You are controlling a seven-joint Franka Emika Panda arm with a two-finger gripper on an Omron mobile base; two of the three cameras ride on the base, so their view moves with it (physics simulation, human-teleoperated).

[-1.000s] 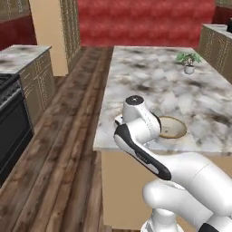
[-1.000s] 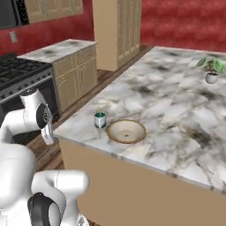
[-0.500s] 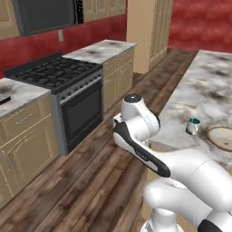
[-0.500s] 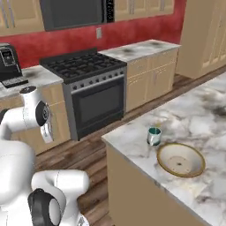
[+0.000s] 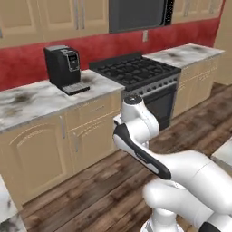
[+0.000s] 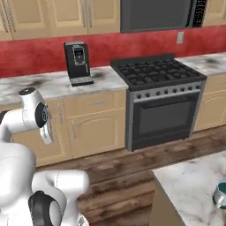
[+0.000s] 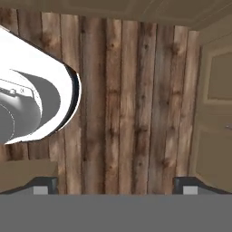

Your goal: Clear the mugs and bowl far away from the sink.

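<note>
A dark teal mug (image 6: 220, 197) stands at the right edge of the right base view, on the corner of the marble island (image 6: 187, 183). The bowl, the sink and any other mug are out of view. My gripper (image 7: 115, 185) points down at the bare wooden floor (image 7: 136, 104). Its two fingertips (image 7: 45, 183) stand far apart with nothing between them, so it is open. The folded white arm (image 5: 136, 131) is tucked in over the base, well away from the mug.
Ahead runs a wall counter (image 5: 31, 97) carrying a black coffee machine (image 5: 63, 68), with a black gas stove (image 6: 159, 73) beside it and tan cabinet doors (image 7: 217, 113) below. Wooden floor lies between that counter and the island.
Both base views have swung from the island top with the mug and bowl round to the stove and wall counter: the base has turned. The arm keeps its folded pose.
</note>
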